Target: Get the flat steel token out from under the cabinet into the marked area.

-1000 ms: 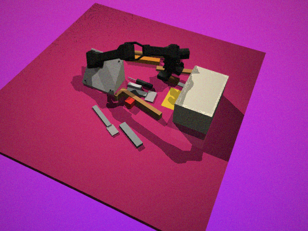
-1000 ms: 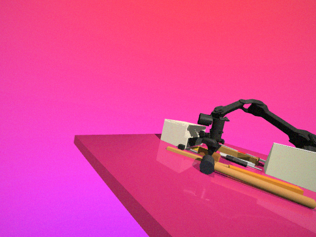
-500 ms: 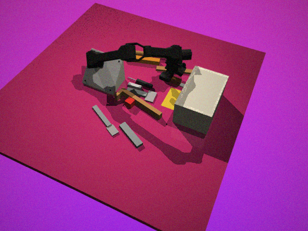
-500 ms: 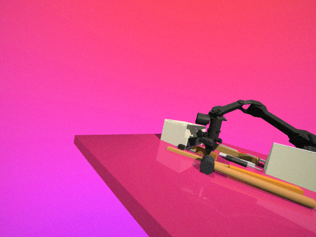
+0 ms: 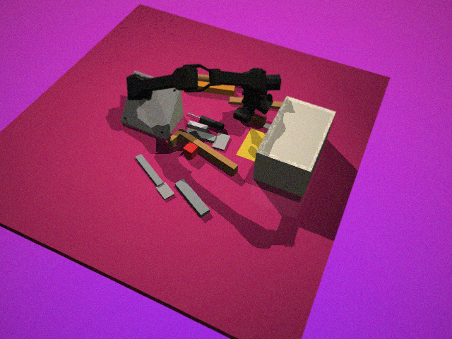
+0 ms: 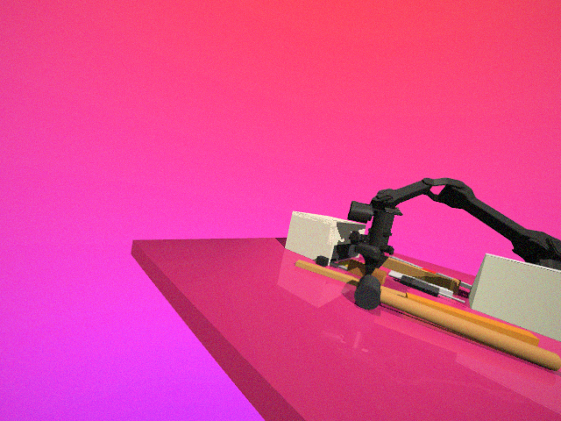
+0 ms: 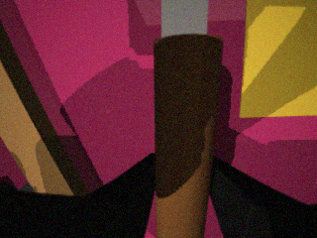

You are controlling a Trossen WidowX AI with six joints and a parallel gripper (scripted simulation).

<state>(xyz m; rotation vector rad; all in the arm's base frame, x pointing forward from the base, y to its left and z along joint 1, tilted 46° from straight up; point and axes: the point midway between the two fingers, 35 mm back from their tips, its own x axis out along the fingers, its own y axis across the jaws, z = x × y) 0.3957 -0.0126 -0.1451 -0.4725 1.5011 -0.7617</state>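
Landmark: cabinet [image 5: 292,135] [image 6: 308,235]. Gripper [image 5: 251,118] [image 6: 370,272] [image 7: 180,160] before it, clamped on brown handle [image 5: 257,120] [image 7: 185,114]; grey blade [image 5: 267,126] [image 7: 184,17] runs toward it. Token: not visible, presumably underneath. Risk: blade, entering beside yellow area [image 5: 248,144] [image 7: 277,59], may shove token deeper or drag it outside.
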